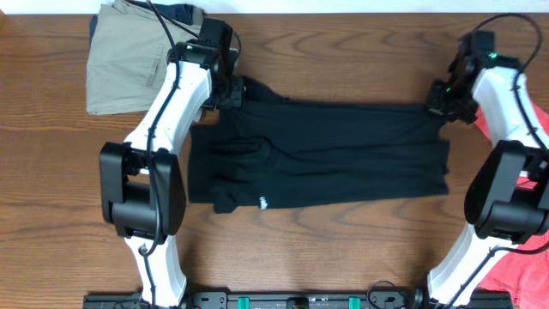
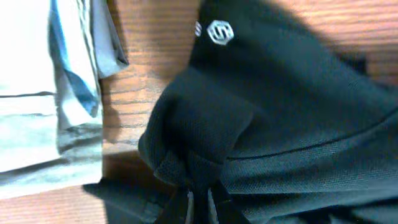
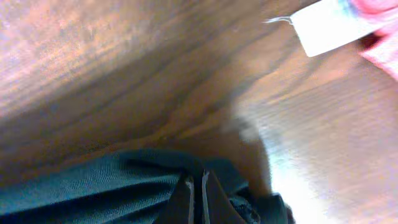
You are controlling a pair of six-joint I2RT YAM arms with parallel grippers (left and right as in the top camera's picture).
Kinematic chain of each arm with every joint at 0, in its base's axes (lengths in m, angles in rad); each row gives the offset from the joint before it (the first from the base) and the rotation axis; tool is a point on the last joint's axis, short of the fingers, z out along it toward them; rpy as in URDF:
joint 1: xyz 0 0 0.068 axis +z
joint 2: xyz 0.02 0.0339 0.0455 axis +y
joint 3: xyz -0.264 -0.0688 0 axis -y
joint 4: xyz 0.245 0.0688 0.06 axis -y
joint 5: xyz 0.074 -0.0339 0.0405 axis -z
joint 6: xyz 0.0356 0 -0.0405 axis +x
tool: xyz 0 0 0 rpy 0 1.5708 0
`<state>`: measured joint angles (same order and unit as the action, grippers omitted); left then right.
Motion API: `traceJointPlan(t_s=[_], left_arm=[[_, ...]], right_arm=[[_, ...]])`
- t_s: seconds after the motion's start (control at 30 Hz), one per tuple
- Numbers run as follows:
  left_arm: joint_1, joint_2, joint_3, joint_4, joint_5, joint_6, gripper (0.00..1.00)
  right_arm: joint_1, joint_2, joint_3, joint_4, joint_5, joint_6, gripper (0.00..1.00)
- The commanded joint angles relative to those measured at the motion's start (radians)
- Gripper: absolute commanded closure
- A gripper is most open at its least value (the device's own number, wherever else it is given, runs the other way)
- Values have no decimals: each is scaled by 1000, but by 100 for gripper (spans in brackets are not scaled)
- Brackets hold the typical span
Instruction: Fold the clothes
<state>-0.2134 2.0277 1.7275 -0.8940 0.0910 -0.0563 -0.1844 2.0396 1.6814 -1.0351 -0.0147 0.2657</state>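
Note:
The black garment [image 1: 334, 154] lies spread across the middle of the wooden table, with a small white logo [image 1: 262, 203] near its front edge. My left gripper [image 1: 230, 93] is shut on its far left corner; in the left wrist view the fabric [image 2: 280, 106] bunches between the fingers [image 2: 199, 202], and a white logo [image 2: 219, 32] shows. My right gripper [image 1: 439, 106] is shut on the far right corner. In the right wrist view the cloth [image 3: 93, 183] is pinched between the fingers [image 3: 196, 186].
Folded khaki-tan trousers [image 1: 124, 60] lie at the far left, close to my left gripper, and show in the left wrist view [image 2: 37, 93]. A red shirt [image 1: 523, 266] lies at the right edge; its white tag [image 3: 326, 25] shows in the right wrist view.

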Motion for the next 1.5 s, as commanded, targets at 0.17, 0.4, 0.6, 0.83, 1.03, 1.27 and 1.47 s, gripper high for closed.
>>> traceJointPlan(t_s=[0.17, 0.4, 0.6, 0.83, 1.03, 1.27, 1.47], left_arm=[[5, -142, 14, -56, -17, -10, 93], [5, -146, 11, -203, -16, -36, 93], [5, -146, -4, -293, -17, -36, 87], [5, -145, -123, -335, -16, -41, 83], [5, -145, -235, -343, -16, -55, 85], [7, -146, -248, -183, -18, -34, 75], [8, -146, -235, -11, -17, -15, 38]], right_arm=[[-14, 6, 116, -134, -13, 18, 99], [-14, 6, 124, -229, -46, 18, 99], [-12, 6, 123, -297, -45, 17, 99], [-10, 6, 123, -394, -41, 6, 99], [-3, 6, 120, -457, -29, -5, 99], [6, 7, 106, -448, -8, -5, 99], [9, 8, 78, -437, -3, -28, 99]])
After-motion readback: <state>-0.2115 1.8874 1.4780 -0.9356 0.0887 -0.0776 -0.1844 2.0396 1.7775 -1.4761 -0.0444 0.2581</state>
